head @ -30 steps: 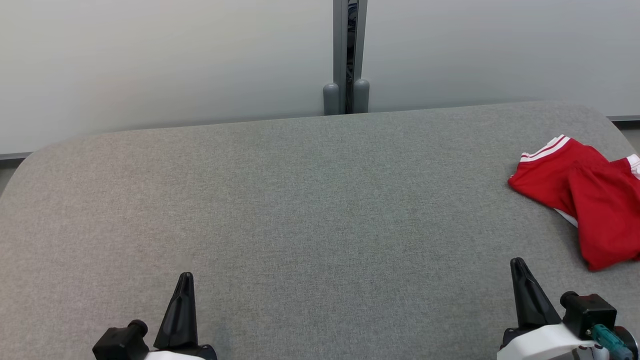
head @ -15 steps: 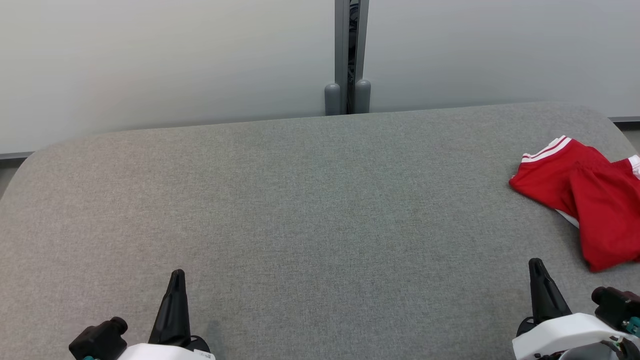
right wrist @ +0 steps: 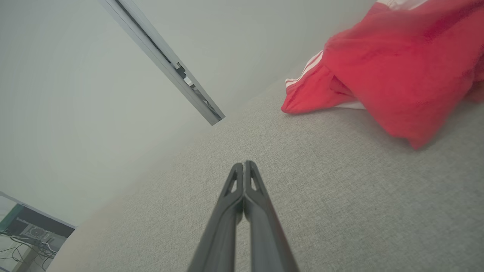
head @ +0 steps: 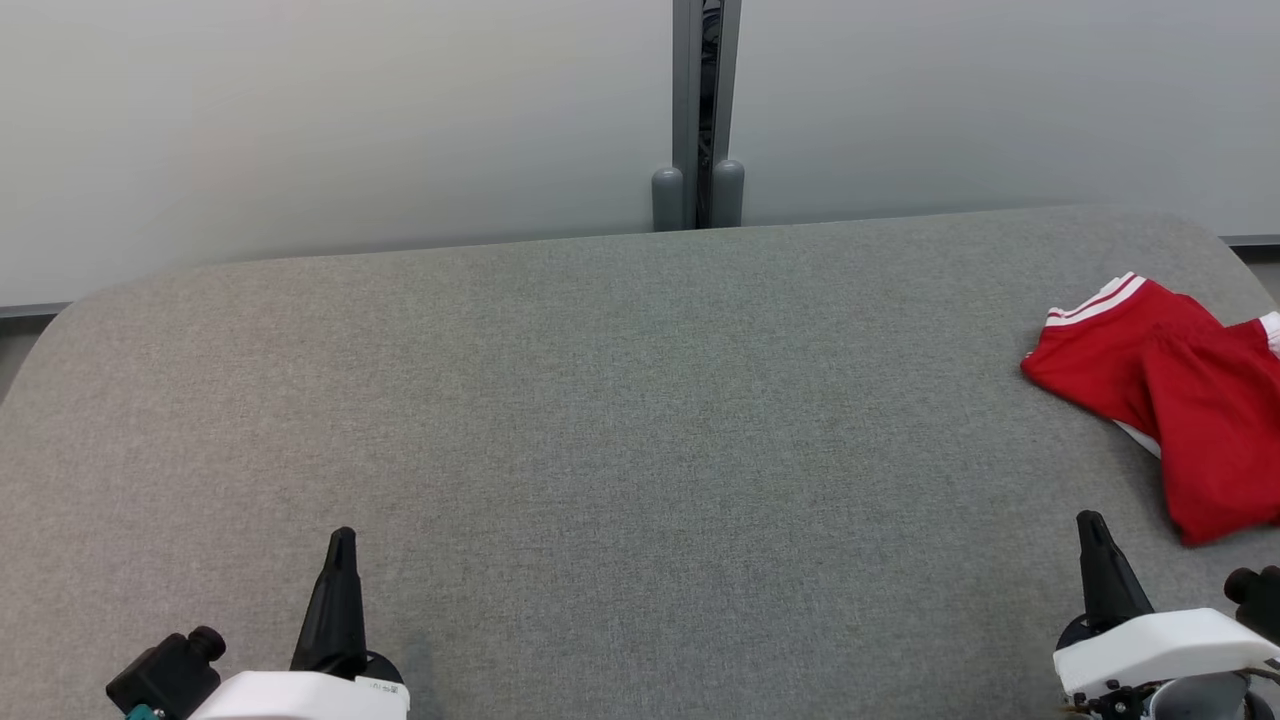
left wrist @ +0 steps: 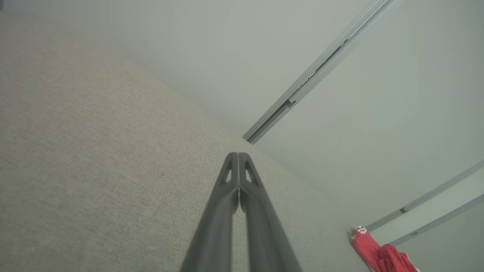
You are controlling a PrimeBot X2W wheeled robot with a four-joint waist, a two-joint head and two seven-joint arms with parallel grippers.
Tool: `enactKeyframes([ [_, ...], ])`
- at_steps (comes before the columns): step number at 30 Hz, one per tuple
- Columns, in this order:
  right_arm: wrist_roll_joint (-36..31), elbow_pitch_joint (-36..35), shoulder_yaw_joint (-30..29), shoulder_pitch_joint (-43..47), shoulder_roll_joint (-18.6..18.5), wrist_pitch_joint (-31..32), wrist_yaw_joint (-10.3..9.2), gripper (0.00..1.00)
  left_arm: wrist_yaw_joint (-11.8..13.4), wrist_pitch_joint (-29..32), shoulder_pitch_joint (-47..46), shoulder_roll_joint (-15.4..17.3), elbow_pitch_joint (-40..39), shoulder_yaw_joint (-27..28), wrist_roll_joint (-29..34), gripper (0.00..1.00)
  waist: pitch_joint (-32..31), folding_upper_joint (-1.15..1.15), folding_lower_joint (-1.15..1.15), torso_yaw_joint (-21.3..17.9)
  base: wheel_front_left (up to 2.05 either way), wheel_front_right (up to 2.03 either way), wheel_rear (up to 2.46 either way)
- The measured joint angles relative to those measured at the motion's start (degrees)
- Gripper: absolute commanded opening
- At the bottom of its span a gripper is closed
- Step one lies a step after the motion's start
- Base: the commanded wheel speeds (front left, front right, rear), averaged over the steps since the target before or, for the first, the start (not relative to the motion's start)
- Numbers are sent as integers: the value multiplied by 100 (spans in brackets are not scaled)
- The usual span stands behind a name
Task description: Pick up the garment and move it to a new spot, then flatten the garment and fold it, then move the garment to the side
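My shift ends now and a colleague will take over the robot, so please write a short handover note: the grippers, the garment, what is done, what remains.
Left gripper: shut, empty, over the table's near left.
Right gripper: shut, empty, at the near right, close to the red garment but not touching it.
Red garment: bunched in overlapping layers at the table's right edge, partly cut off in the head view.
Done: nothing certain; the garment looks rumpled, not neatly folded.
Left: probably everything: pick up, move, flatten, fold, set aside.
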Motion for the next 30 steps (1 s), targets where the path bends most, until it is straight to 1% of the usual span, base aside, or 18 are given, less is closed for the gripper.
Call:
enactKeyframes([
  [20,1534,-16,-278,-143,-13,532,0,0,-132,226,-134,33,20,89,-1337,0,-6,0,0,27,0,0,0],
  [30,2125,-22,-375,-198,-22,750,0,0,-191,303,-207,47,23,129,-1868,0,-9,0,0,38,0,0,0],
])
